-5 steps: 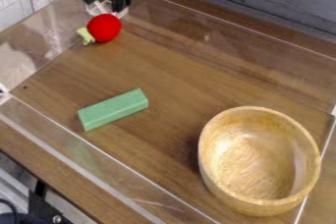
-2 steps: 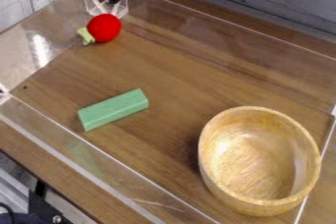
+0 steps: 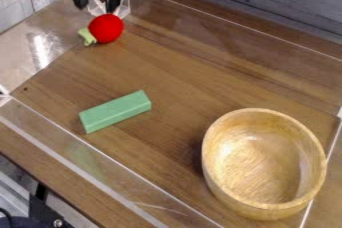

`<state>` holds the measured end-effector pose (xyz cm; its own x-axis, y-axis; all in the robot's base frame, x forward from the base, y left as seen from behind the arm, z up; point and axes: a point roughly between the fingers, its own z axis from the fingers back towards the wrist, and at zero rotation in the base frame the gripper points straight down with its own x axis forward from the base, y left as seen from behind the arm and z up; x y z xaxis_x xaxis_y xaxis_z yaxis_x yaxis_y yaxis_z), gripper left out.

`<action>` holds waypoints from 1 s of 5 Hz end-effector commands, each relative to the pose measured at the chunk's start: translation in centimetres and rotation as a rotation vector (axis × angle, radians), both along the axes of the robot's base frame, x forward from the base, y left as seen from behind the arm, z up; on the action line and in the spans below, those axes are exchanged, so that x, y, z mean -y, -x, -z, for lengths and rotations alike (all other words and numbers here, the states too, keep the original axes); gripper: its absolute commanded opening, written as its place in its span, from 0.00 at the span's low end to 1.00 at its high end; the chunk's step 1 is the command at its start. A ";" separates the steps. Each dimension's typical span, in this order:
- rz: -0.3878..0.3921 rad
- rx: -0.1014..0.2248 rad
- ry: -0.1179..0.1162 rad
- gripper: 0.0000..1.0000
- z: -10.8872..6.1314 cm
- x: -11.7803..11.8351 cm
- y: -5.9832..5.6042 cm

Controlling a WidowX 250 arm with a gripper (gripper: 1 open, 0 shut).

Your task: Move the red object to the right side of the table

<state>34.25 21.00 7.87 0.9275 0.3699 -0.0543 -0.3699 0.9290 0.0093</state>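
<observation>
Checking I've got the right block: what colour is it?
The block is plain green, seen best in the current camera view.

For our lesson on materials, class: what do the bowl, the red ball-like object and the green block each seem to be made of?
Bowl: probably wood, lightly polished; pale tan with faint streaks.
Red object: perhaps smooth plastic; evenly bright colour, though painted wood is possible.
Green block: painted wood or plastic, fairly matt; flat, even colour without visible grain.

At eleven o'clock, the top edge cut off the dark gripper [image 3: 102, 0]; its fingertips were visible just above the red object.
</observation>
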 end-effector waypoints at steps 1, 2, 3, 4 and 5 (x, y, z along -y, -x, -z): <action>0.030 0.038 -0.033 1.00 -1.1 -0.1 -0.9; 0.054 0.043 -0.030 1.00 -0.6 -0.2 -1.6; 0.097 0.048 -0.027 1.00 -0.7 -0.1 -2.4; 0.135 0.051 -0.022 1.00 -0.7 -0.1 -3.1; 0.122 0.051 -0.020 1.00 -0.4 -0.1 -3.4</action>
<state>36.78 20.95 5.66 0.9628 0.2606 -0.0709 -0.2617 0.9651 -0.0072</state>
